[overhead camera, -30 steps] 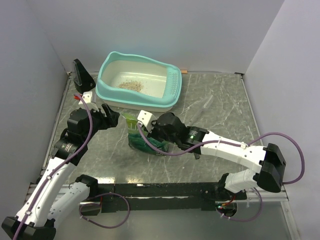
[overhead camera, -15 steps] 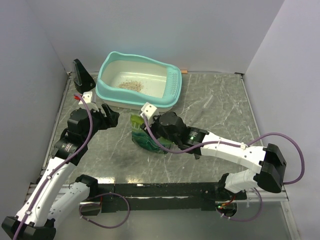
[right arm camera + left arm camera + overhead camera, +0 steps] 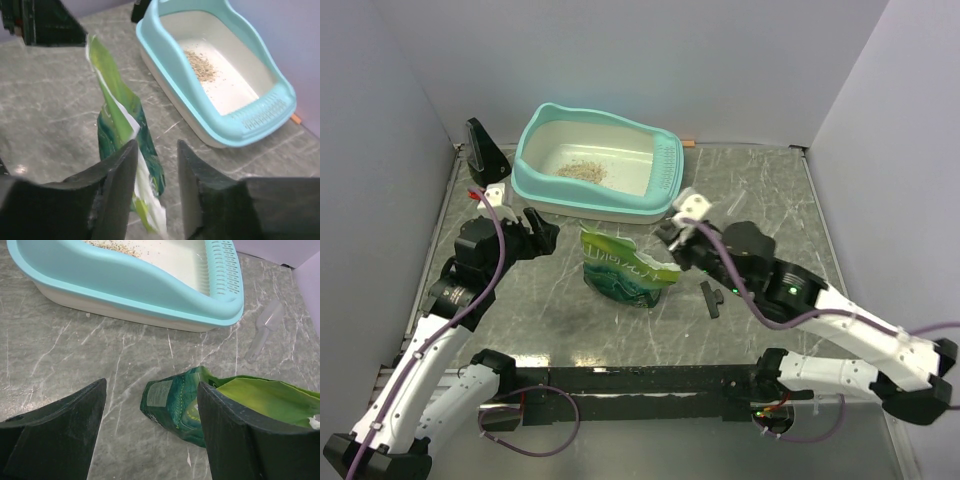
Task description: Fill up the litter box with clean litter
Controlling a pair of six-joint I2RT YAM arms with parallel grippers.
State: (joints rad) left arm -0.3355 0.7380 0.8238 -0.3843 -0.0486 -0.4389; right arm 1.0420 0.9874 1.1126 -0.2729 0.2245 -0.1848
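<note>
No text can be read in any view. The green pouch (image 3: 620, 272) bears pale print and a small label panel (image 3: 160, 394), both too blurred to make out.

A turquoise-rimmed cream plastic litter box (image 3: 667, 170) holds a small patch of beige granules (image 3: 582, 171); a green printed pouch (image 3: 620, 270) lies just before it. The left gripper (image 3: 542, 228) and the right gripper (image 3: 668, 240) flank the pouch.

Right fingers (image 3: 117, 185) released the green pouch (image 3: 125, 125), pulling away.
</note>
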